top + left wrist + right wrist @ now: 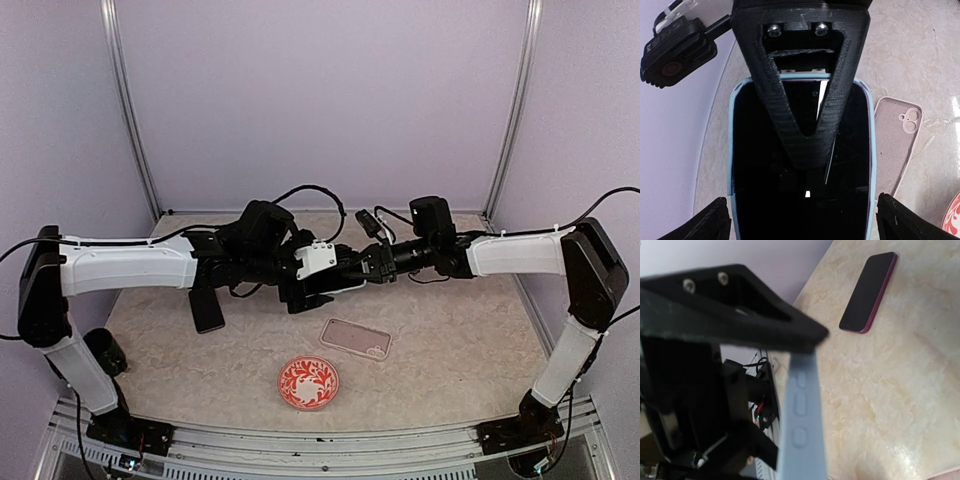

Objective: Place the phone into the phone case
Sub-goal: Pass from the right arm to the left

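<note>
high rear view looks down; close wrist views share the blue-edged phone point(760, 200).

Both arms are pointing inward, wrists nearly meeting mid-span. The left arm point(130, 268) is lying outstretched to the right. The left gripper point(305, 290) is standing wide, fingertips point(715, 220) flanking a light-blue phone point(755, 175) without touching it. The right arm point(520, 252) is lying outstretched to the left. The right gripper point(352, 272) is clamping that phone, one finger point(807, 145) pressing across its screen.
</note>
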